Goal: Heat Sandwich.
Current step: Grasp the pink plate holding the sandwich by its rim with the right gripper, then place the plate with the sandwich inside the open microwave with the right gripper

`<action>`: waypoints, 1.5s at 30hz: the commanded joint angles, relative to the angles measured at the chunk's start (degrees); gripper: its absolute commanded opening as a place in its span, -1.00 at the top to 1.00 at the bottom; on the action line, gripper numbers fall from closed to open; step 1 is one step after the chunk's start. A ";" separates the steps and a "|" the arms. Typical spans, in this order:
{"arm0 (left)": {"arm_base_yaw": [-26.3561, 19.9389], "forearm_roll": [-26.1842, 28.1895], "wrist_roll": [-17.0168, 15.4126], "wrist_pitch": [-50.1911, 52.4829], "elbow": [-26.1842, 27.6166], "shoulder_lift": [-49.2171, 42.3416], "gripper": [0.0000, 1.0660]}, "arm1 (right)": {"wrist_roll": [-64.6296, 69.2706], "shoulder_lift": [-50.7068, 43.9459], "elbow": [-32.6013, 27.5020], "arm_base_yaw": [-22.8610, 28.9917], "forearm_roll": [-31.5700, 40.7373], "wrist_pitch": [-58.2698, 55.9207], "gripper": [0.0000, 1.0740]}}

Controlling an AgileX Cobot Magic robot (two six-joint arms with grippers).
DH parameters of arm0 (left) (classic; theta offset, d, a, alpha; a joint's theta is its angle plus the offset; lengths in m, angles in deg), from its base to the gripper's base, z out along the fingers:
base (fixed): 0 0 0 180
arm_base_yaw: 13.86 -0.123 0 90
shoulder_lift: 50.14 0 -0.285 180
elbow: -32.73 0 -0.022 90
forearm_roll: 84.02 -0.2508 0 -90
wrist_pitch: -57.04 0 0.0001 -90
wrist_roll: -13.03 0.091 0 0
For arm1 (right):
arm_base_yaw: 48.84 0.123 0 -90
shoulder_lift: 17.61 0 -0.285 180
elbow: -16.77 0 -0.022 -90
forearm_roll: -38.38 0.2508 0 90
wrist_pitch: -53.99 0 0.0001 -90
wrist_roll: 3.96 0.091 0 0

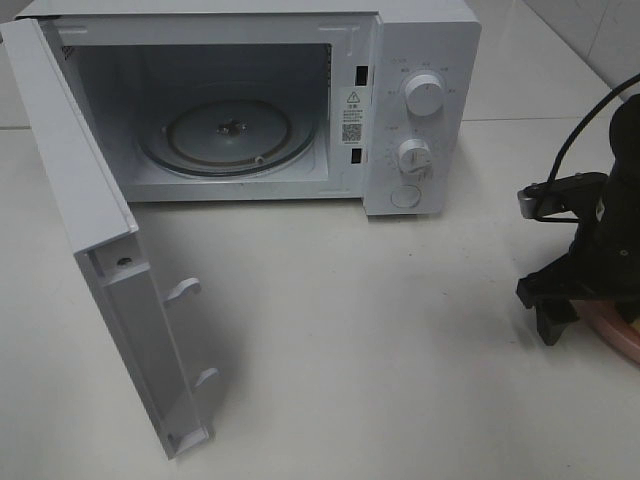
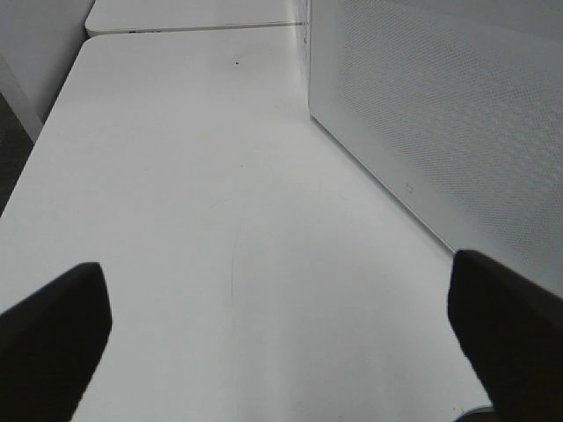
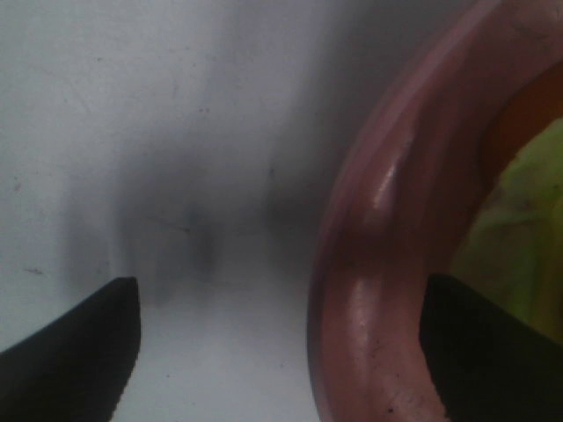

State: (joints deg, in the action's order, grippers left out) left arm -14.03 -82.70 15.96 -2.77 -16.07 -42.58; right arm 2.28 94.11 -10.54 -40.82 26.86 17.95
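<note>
Sandwich [image 3: 528, 202]: on pink plate [image 3: 369, 290], far right of counter [image 1: 350, 330]; green-yellow lettuce and an orange-red piece visible past the rim.
Right jaws: spread, straddling plate rim; one finger [image 3: 70, 352] over counter, the other [image 3: 493, 352] inside plate.
Microwave [image 1: 420, 60]: on counter, door [image 1: 100, 260] swung open, glass turntable [image 1: 230, 135] in view.
Left jaws: spread wide above counter, beside microwave side wall.

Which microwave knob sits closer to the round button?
The lower knob, just above the round button; the upper knob sits farther above it.
</note>
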 commanded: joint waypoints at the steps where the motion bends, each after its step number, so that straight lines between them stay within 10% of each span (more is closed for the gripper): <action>1: -0.23 0.46 0.29 0.52 -0.11 -1.49 -0.86 | -1.03 0.06 0.23 -0.11 0.00 -0.17 -0.36; 11: -0.23 0.46 0.29 0.52 -0.11 -1.49 -0.86 | 1.03 1.55 0.23 -0.11 -1.32 0.00 1.00; 45: -0.23 0.46 0.29 0.52 -0.11 -1.49 -0.86 | 4.53 -0.06 0.23 1.43 -7.05 -2.23 1.00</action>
State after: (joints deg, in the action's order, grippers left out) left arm -14.03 -82.70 15.96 -2.77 -16.07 -42.58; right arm 5.32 94.69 -10.37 -39.85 21.47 17.04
